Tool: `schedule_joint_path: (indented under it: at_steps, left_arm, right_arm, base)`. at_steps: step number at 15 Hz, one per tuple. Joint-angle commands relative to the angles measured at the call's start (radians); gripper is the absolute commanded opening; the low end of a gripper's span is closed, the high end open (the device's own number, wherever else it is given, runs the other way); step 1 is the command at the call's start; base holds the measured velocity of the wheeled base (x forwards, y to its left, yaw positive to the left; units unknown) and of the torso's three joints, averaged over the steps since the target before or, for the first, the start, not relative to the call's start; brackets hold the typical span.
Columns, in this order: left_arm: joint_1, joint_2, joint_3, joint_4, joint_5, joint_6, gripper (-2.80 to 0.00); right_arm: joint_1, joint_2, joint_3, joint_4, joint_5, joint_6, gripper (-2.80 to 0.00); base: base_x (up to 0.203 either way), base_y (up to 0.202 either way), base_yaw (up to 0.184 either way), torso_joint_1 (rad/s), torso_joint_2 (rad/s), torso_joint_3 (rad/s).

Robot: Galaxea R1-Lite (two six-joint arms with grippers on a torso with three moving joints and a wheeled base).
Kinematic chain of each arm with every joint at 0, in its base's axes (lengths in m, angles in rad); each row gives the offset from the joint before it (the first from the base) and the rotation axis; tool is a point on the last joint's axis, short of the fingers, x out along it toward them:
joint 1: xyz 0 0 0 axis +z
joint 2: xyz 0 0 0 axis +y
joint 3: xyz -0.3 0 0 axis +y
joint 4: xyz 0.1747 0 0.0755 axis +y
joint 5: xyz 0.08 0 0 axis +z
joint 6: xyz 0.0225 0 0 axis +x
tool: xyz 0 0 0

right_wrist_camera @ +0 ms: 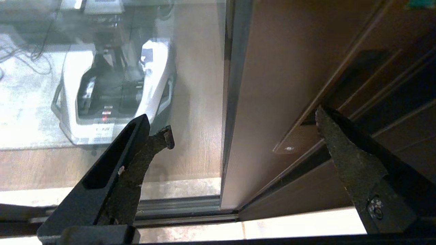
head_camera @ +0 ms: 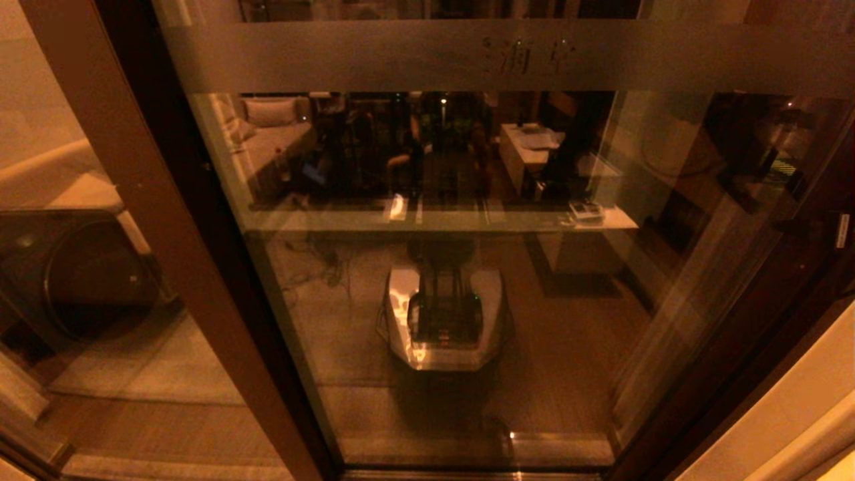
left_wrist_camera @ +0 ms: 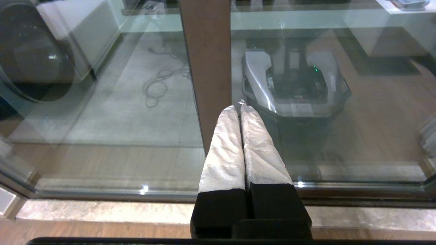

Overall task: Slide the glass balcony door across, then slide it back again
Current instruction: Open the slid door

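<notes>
The glass balcony door (head_camera: 467, 294) fills the head view, its frosted band (head_camera: 374, 57) with faint characters across the top. Only my right gripper shows in that view, dimly at the right edge. In the right wrist view my right gripper (right_wrist_camera: 240, 131) is open, its fingers (right_wrist_camera: 344, 160) spread either side of the door's brown stile (right_wrist_camera: 269, 95), just short of it. The slim recessed handle (right_wrist_camera: 298, 143) runs along that stile, near the outer finger. In the left wrist view my left gripper (left_wrist_camera: 238, 107) is shut on nothing, its white-wrapped fingertips close to a brown upright stile (left_wrist_camera: 207, 68); contact cannot be made out.
A dark round-fronted washing machine (head_camera: 73, 274) stands behind the glass panel on the left. A white wheeled base (head_camera: 444, 321) is reflected in the door glass. The floor track (right_wrist_camera: 177, 207) and a pale stone sill (left_wrist_camera: 102, 211) run below. A pale wall (head_camera: 788, 414) lies right.
</notes>
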Motion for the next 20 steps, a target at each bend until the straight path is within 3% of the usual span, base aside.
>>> schedule_joint_path:
  at_steps: [1,20]
  left_arm:
    - [0.000,0.000,0.000,0.001,0.000,0.000,-2.80]
    - [0.000,0.000,0.000,0.001,0.000,0.000,-2.80]
  right_arm:
    - [0.000,0.014,-0.009,-0.003,-0.012,-0.002,0.00]
    - [0.080,0.026,-0.028,-0.005,-0.033,0.045,0.00]
  base:
    - [0.000,0.000,0.000,0.000,0.00,0.000]
    - [0.000,0.000,0.000,0.000,0.00,0.000]
